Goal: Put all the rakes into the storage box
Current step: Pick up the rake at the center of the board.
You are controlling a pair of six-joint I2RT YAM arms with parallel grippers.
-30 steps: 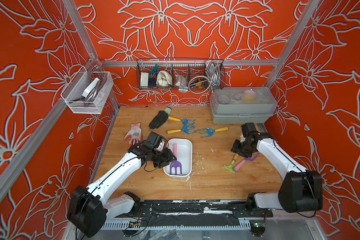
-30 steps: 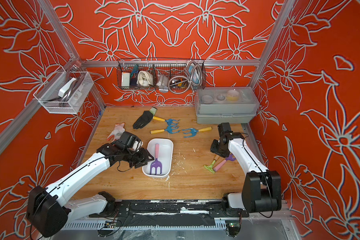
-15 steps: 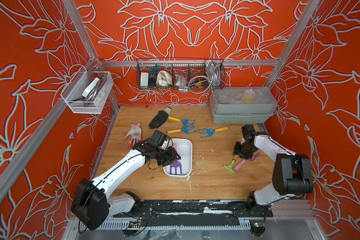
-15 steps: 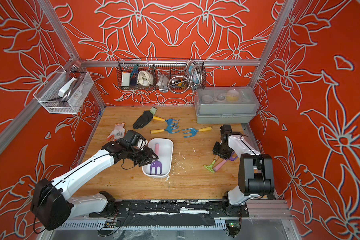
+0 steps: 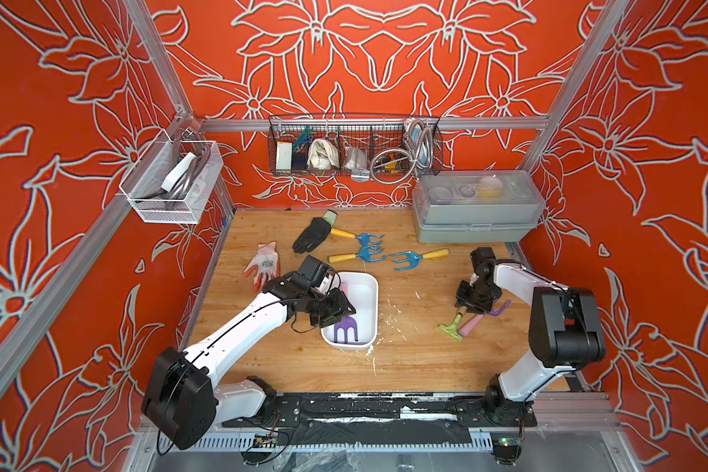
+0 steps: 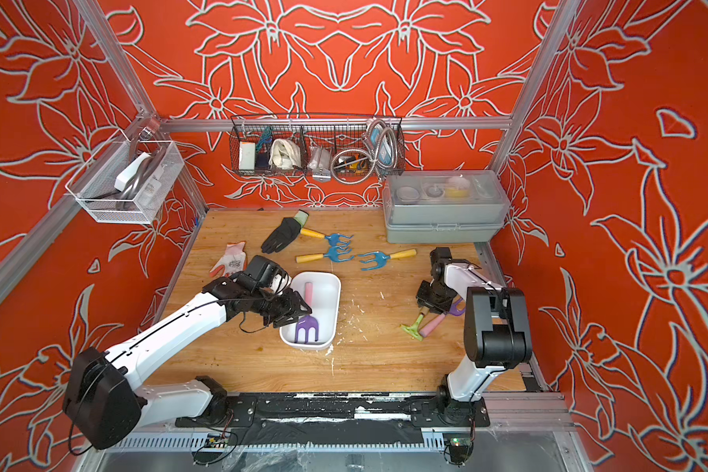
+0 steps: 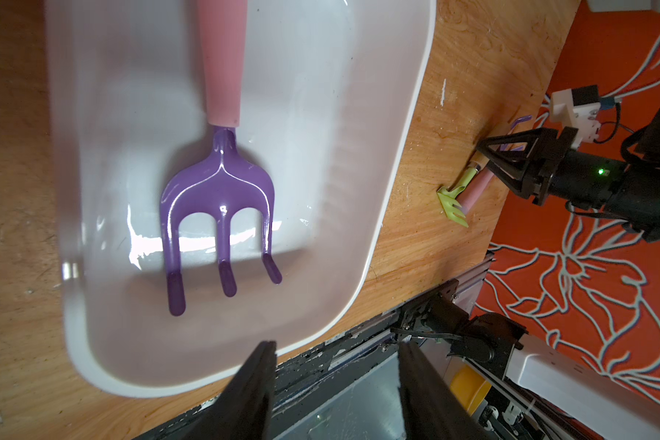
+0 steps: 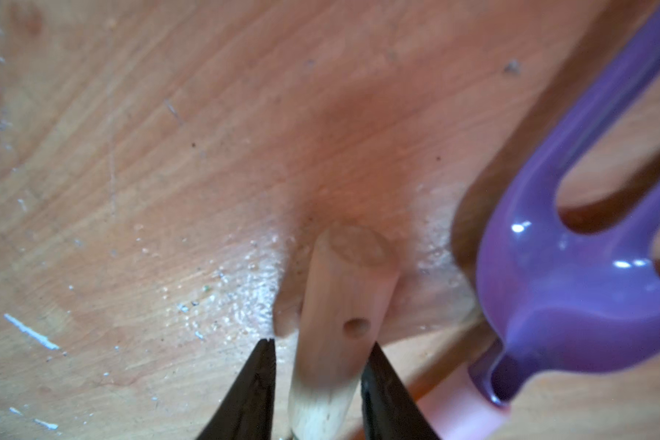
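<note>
The storage box (image 5: 366, 300) (image 6: 331, 292) (image 7: 340, 114) is a shallow white tub at mid-table. A purple rake (image 5: 346, 329) (image 6: 306, 329) (image 7: 218, 190) with a pink handle lies inside it. My left gripper (image 5: 342, 312) (image 6: 297, 311) (image 7: 336, 346) hovers open over the box's near-left rim, holding nothing. At the right, my right gripper (image 5: 473, 304) (image 6: 432, 304) (image 8: 319, 344) straddles the wooden handle (image 8: 347, 289) of a green rake (image 5: 452, 329) (image 6: 413, 330). One finger touches the handle and a thin gap shows at the other. Another purple rake (image 5: 499, 308) (image 8: 572, 266) lies beside it.
Three blue rakes (image 5: 358, 256) with yellow handles, a black glove (image 5: 313, 235) and an orange-white glove (image 5: 262, 265) lie toward the back. A grey case (image 5: 477, 208) with a clear lid stands at the back right. Wire baskets (image 5: 354, 149) (image 5: 172, 180) hang on the walls.
My right gripper's jaws have narrowed around the green rake's wooden handle, and that arm's elbow has swung forward. My left gripper has drifted slightly right over the box.
</note>
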